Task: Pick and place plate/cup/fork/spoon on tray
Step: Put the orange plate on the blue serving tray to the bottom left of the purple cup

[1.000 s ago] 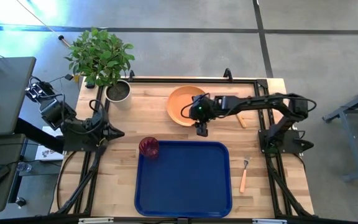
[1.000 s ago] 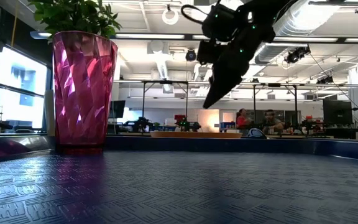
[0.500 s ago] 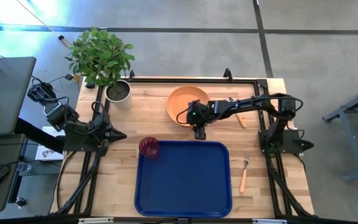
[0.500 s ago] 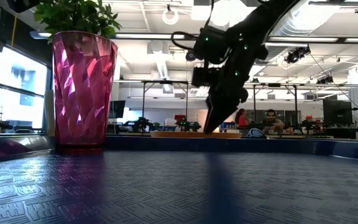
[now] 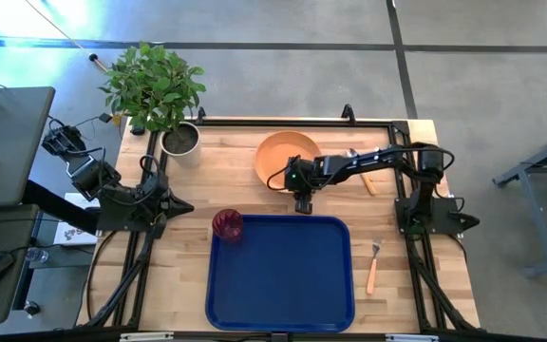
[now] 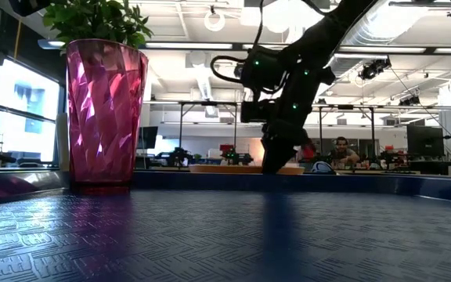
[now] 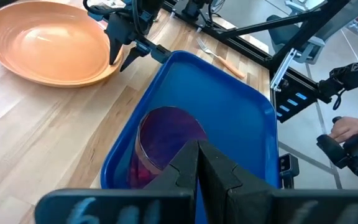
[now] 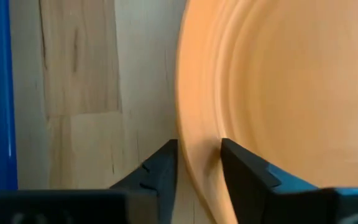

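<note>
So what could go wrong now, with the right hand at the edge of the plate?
The right hand straddles only the thin rim of the plate, so the plate may slip or tilt when lifted. The cup already stands in one corner of the tray, so a swinging plate might knock it.

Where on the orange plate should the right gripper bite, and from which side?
Take the plate by its raised rim on the edge nearest the tray, coming down from above. The right gripper already straddles that rim, one finger inside, one outside; the plate lies flat on the table.
</note>
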{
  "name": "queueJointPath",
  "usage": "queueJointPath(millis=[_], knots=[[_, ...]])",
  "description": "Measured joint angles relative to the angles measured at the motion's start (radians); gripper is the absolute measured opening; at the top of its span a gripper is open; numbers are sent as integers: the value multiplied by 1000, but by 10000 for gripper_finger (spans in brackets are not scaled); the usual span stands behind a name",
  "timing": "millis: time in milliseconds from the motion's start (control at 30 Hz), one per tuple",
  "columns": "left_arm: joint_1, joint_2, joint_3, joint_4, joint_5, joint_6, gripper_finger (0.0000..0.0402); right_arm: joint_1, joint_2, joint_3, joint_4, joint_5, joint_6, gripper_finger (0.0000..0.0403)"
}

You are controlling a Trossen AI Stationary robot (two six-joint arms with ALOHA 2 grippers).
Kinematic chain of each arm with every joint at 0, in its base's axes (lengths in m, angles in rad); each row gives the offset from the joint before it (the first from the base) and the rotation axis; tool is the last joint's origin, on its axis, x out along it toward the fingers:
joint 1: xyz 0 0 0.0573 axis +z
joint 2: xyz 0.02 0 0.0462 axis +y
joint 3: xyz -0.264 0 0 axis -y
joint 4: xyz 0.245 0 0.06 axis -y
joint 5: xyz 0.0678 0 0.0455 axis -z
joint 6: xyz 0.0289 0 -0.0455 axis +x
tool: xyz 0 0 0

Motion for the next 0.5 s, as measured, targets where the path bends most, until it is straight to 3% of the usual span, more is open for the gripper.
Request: queueJointPath(millis=[233,500], knots=[[0,0,0,-1,0,9,0,1,-2,3,8,14,55,14],[0,0,0,-1,2,8,0,51,-40,1,-25,87,129,5]])
